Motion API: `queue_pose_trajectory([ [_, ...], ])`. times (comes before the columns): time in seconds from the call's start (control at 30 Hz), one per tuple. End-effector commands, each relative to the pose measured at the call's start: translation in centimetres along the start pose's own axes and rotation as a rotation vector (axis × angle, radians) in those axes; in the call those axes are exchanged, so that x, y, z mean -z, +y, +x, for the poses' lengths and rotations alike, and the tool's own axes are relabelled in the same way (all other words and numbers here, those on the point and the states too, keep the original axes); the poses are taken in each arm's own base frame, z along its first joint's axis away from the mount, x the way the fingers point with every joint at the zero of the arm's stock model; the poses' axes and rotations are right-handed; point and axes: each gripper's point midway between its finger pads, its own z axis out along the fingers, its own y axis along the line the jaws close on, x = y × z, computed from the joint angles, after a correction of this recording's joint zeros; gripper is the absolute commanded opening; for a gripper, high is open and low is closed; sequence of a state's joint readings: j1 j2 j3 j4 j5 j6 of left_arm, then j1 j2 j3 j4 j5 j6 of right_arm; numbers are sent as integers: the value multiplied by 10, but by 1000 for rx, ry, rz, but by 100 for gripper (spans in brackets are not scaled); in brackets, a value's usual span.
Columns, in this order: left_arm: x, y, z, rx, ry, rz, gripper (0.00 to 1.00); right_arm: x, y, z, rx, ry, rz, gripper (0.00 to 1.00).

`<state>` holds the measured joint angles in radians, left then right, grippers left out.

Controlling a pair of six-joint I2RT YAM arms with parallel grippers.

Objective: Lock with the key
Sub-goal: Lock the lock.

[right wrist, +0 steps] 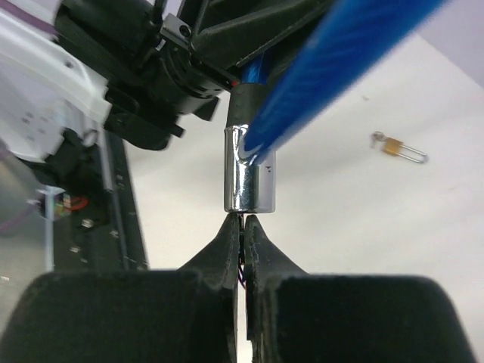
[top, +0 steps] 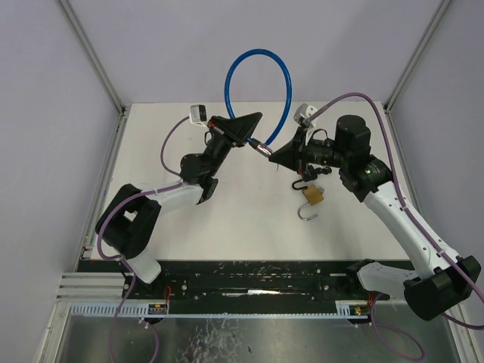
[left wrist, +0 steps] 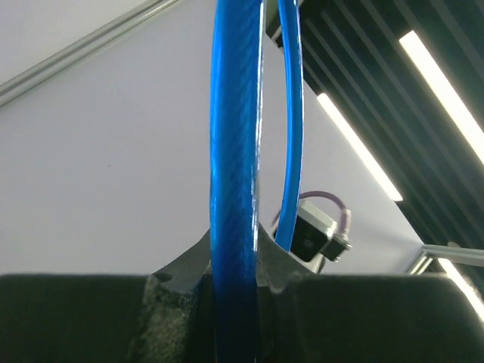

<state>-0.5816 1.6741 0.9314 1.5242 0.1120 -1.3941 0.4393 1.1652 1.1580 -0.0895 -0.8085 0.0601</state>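
A blue cable lock (top: 257, 54) loops high above the table. My left gripper (top: 246, 127) is shut on the cable (left wrist: 236, 189), which runs upright between its fingers (left wrist: 181, 295). The cable's chrome lock cylinder (top: 262, 148) hangs between the two grippers. In the right wrist view the cylinder (right wrist: 249, 178) stands right at the tips of my right gripper (right wrist: 243, 221). That gripper (top: 277, 154) is shut on a thin key, which is almost wholly hidden between the fingers and the cylinder's end.
A brass padlock (top: 313, 195) with its shackle open lies on the white table (top: 227, 219) under the right wrist; another padlock shows in the right wrist view (right wrist: 393, 146). Grey walls stand on three sides. A black rail (top: 249, 280) runs along the near edge.
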Motion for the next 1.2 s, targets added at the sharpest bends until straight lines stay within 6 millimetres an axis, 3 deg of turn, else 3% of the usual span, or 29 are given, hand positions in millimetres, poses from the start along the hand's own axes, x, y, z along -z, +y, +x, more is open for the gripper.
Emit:
queue_pose_trajectory([
  [0.0, 4, -10, -12, -48, -54, 11, 0, 4, -15, -16, 285, 53, 89, 0],
  [0.43, 21, 13, -24, -100, -108, -108, 0, 9, -38, -4, 586, 212, 188, 0],
  [0.73, 22, 0, -24, -130, -65, -55, 0, 6, -23, 1, 479, 185, 125, 0],
  [1.1, 20, -20, -12, -122, 5, 43, 0, 12, -2, -8, 279, 84, -4, 47],
  [1.17, 20, -22, -12, -124, 6, 47, 0, 18, -1, -14, 233, 55, -22, 51],
])
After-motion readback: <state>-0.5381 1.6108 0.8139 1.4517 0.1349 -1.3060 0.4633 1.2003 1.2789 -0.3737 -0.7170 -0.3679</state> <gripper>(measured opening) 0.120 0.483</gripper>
